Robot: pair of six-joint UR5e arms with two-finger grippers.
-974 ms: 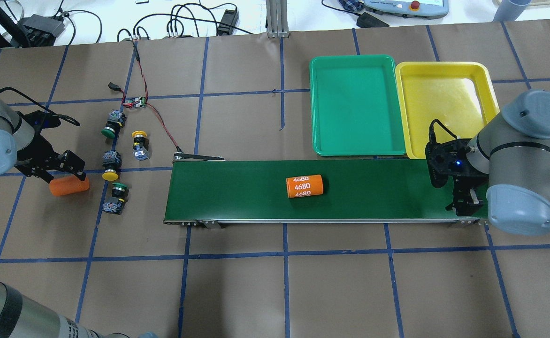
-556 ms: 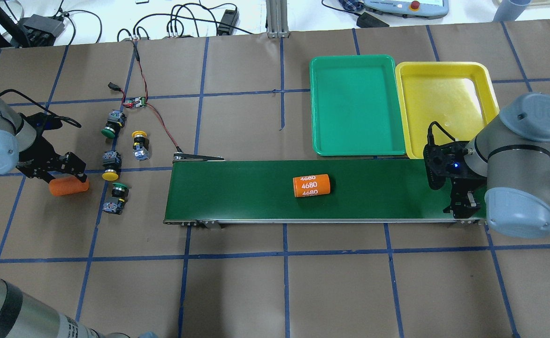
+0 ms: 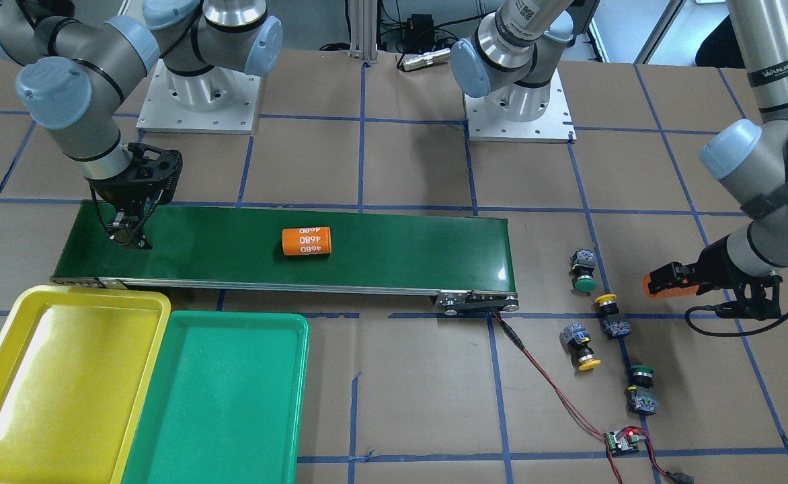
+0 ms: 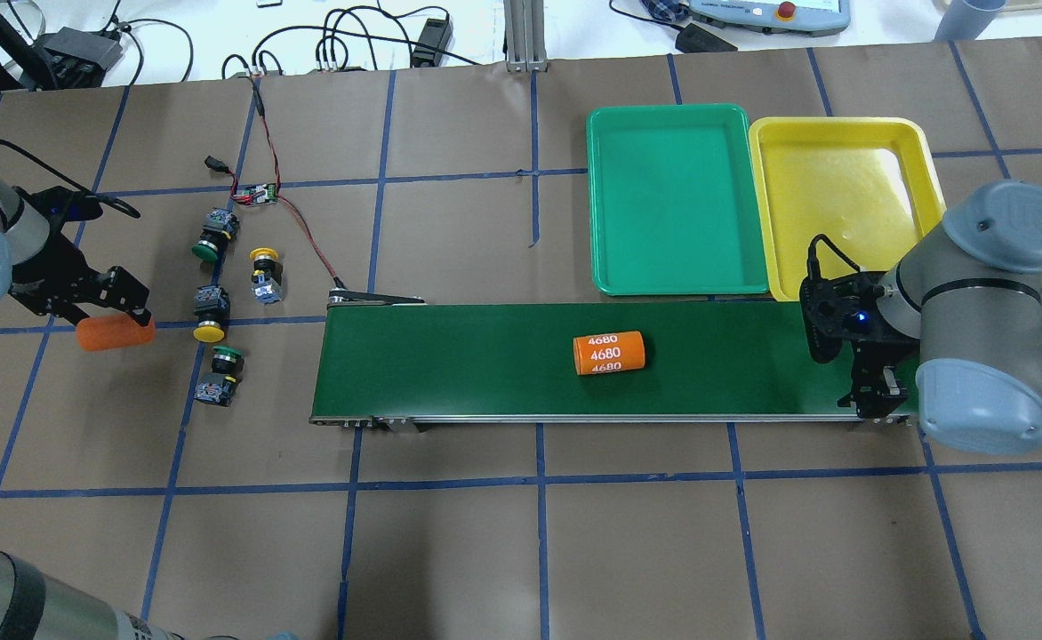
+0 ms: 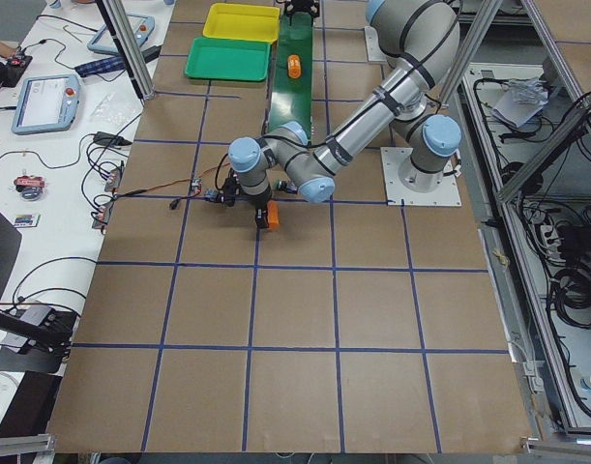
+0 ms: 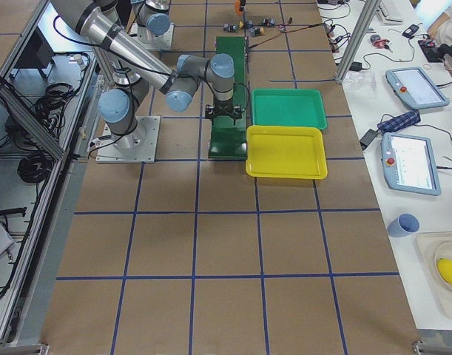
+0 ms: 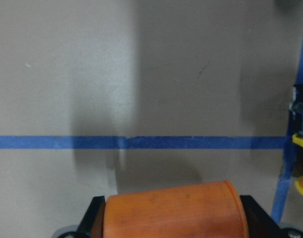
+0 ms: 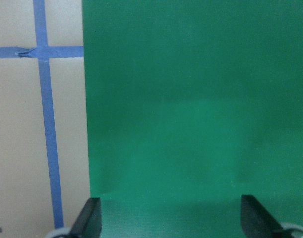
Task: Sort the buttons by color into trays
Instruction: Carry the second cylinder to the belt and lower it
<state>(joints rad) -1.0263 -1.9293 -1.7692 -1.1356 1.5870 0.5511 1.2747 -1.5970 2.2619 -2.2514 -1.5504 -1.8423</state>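
No button sorted yet, we judged | left fingers point(image 7: 91, 225) gripped an orange cylinder point(image 7: 173, 210), 9 o'clock of four buttons point(image 4: 210, 320) on the surface point(image 4: 485, 551) | right fingers point(image 8: 89, 220) wide over belt point(image 4: 468, 356) | green tray point(image 4: 663, 110), yellow tray point(image 4: 841, 123) bare | next, we reckoned: shed cylinder, grasp button.

"4680" on orange cylinder point(image 4: 609, 353)
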